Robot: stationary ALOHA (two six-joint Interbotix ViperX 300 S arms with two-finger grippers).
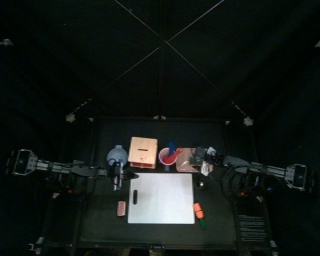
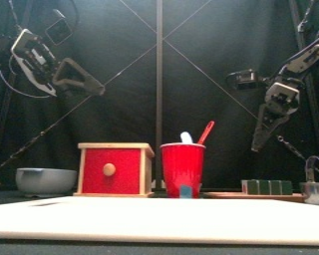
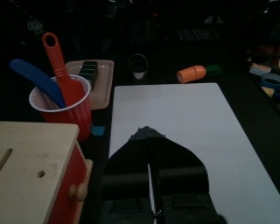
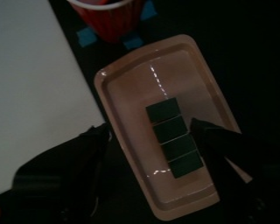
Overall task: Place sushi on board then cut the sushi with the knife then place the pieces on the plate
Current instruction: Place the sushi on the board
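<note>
We found the toy sushi roll of four dark green blocks lying in the flat, oblong pink tray, which ran from the upper middle of the right wrist frame down toward its lower right. The roll's long axis followed the tray's length. The right gripper hung over it with its two black jaws spread apart and empty, one beside each long flank of the roll. The gap between the jaws therefore ran along the roll, and we judged that closing them would pinch it across its short width. In the front frame that gripper sat at the right, well above the roll at lower right, so we judged that a descent had to come before any grasp.

The left gripper had its jaws pressed together on nothing, over the flat white cutting board at the centre of its frame. From there the roll lay past the tall red cup, toward the upper left. The right arm was plainly the nearer one. In the top frame the board lay at lower centre, down and left of the tray.
</note>
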